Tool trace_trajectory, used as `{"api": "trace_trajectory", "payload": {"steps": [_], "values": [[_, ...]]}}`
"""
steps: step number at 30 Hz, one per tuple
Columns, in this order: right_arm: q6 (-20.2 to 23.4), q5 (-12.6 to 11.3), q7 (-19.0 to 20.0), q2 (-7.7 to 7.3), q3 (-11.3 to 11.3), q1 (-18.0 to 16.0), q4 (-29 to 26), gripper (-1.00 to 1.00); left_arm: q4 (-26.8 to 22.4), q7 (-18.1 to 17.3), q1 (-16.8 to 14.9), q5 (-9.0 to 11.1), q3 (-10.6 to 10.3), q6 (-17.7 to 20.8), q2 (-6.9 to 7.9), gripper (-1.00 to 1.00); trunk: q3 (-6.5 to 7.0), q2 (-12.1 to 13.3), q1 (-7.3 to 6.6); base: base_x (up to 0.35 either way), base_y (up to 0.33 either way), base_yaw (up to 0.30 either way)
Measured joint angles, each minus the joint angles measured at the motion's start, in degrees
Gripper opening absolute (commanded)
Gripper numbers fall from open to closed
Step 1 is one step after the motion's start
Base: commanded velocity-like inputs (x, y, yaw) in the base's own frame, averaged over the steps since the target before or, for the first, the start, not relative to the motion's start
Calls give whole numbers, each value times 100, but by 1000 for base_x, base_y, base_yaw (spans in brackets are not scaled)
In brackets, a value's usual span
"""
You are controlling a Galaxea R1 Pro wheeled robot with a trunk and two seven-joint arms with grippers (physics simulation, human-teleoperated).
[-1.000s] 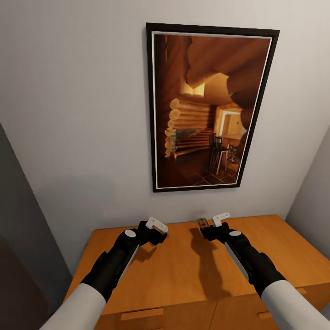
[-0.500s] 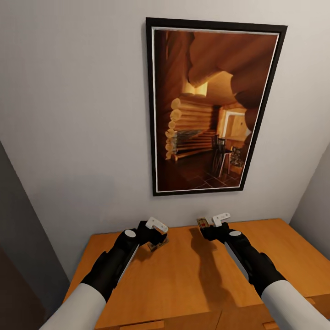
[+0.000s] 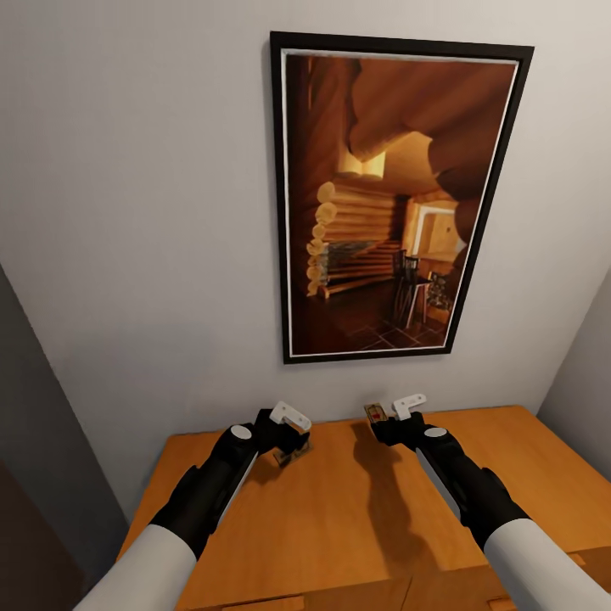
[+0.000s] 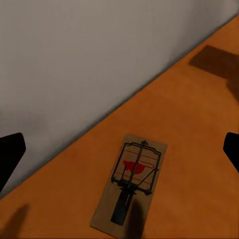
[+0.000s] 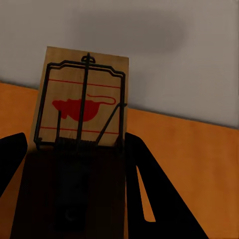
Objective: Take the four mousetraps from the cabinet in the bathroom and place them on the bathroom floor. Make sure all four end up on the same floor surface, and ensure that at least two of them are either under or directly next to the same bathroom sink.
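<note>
While my right hand (image 3: pixel 383 415) grips one flat tan mousetrap (image 5: pixel 82 114) above the orange-brown wooden cabinet (image 3: pixel 356 501), my left hand (image 3: pixel 288 434) hangs wide open over a second trap (image 4: pixel 130 184) lying flat. I judge lowering squarely, then pinching its long edges, is best.

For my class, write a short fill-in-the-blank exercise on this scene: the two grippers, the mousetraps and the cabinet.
1. The right gripper holds a ____ between its fingers.
2. The other mousetrap lies flat on the top of the ____, below the left gripper.
3. The left gripper's fingers stand wide apart, so it is ____.
4. On the wall above the cabinet hangs a framed ____.

Missing words: mousetrap; cabinet; open; picture
</note>
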Motion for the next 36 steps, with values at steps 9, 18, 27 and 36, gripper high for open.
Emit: {"api": "trace_trajectory", "payload": {"steps": [9,18,27,36], "values": [[27,157,4,-4,41,0,1,-100,2,0,-2,-2,-1,0,2,100,0,0,1,43,7,0],[156,1236,1221,-11,205,-1,19,-100,3,0,0,-2,-1,0,0,100,0,0,1,1,0,0],[1544,1875,1582,-7,-199,-1,-503,-100,7,0,-1,4,-1,0,-14,100,1,-1,1,0,0,0],[2797,1901,1608,-2,-1054,0,-1247,-100,8,0,0,7,-1,0,-29,100,0,0,1,0,0,0]]}}
